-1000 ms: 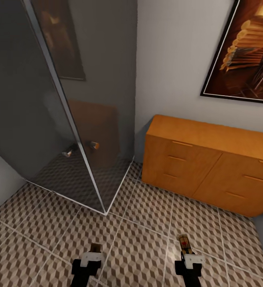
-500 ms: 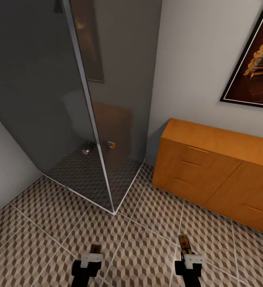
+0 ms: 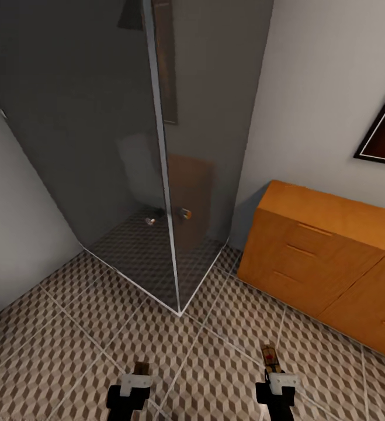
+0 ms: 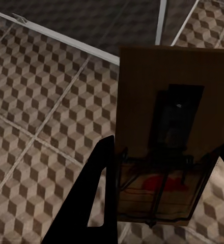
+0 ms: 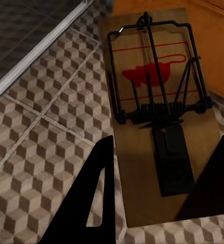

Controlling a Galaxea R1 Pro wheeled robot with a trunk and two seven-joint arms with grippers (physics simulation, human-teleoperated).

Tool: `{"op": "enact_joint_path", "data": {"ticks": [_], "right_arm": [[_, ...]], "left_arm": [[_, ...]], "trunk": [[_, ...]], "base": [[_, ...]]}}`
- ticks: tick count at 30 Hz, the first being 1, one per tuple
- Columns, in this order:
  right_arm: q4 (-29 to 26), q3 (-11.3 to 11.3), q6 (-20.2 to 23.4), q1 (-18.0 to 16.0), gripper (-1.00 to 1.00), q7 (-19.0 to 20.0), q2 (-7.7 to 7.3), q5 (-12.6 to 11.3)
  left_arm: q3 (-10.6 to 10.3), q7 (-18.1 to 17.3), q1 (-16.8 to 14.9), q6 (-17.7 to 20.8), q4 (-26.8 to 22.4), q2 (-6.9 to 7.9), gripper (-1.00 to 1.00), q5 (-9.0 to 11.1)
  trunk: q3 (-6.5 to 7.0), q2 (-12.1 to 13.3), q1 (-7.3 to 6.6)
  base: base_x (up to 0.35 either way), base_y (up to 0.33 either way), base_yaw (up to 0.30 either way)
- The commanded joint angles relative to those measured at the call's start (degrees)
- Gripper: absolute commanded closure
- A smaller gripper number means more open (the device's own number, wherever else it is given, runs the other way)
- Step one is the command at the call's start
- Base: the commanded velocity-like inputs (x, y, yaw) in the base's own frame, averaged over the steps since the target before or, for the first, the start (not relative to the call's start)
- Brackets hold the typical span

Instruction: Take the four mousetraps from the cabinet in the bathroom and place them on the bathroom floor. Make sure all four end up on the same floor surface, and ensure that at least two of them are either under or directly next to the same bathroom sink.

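1. Mousetrap (image 5: 158, 122) pinched btwn the right fingers (image 5: 94, 198), sticking out past the tips, spring side up, over the bathroom floor (image 3: 69, 327).
2. Second mousetrap (image 4: 168, 137) pinched btwn the left fingers (image 4: 94, 198) likewise.
3. Cabinet (image 3: 326, 257) ahead of the right fingers, drawers shut; glass shower enclosure (image 3: 157, 175) ahead of the left.

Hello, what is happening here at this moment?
A two-armed robot stands on the tiled bathroom floor facing a glass shower, with the wooden cabinet at its right. Each gripper holds one mousetrap above the floor: the left gripper holds the left mousetrap, and the right gripper holds the right mousetrap.
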Motion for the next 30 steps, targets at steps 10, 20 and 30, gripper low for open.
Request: {"op": "enact_joint_path", "data": {"ticks": [10, 20, 30], "right_arm": [[0.04, 0.48, -0.09, -0.04, 1.00, -0.45, 0.00, -0.07], [0.04, 0.48, -0.09, -0.04, 1.00, -0.45, 0.00, -0.07], [0.04, 0.48, -0.09, -0.04, 1.00, -0.45, 0.00, -0.07]], "left_arm": [[-0.49, 0.56, -0.09, -0.17, -0.03, 0.05, 1.00, 0.35], [-0.36, 0.56, -0.09, -0.17, 0.27, 0.05, 1.00, 0.35], [-0.40, 0.56, -0.09, -0.17, 0.39, 0.05, 1.00, 0.35]], "trunk": [[0.54, -0.10, 0.03], [1.18, -0.10, 0.03], [1.81, -0.10, 0.03]], "base": [[0.000, 0.000, 0.232], [0.000, 0.000, 0.232], [0.000, 0.000, 0.232]]}}
